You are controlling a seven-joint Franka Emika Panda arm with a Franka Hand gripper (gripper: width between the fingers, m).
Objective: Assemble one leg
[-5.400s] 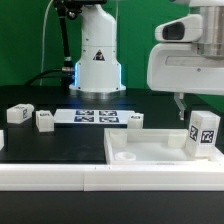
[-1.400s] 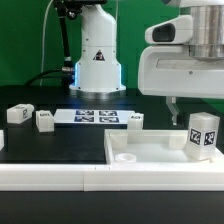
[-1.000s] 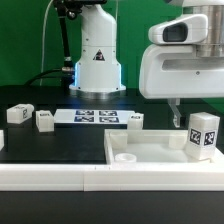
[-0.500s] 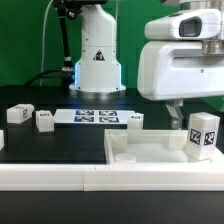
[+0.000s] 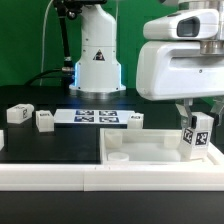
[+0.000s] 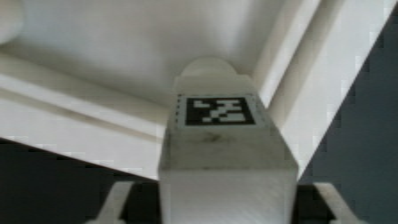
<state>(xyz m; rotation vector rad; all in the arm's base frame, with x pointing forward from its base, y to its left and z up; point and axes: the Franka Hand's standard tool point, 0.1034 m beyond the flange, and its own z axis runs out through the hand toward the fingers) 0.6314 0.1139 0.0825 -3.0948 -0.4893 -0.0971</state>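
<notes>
Gripper: lower right of exterior frame, fingers pinching the leg's sides.
Tagged block: far left, on black table.
Second block: just beside it.
Marker board: centre, flat.
Tray part: lower centre-right, white.
Leg: white post, tilted, tag outward, over tray's right end.

The rim of the tray-like part is hemming in the gripped leg. Loose legs and the marker board are lining the table behind, which is lying open toward the exterior view's left.
</notes>
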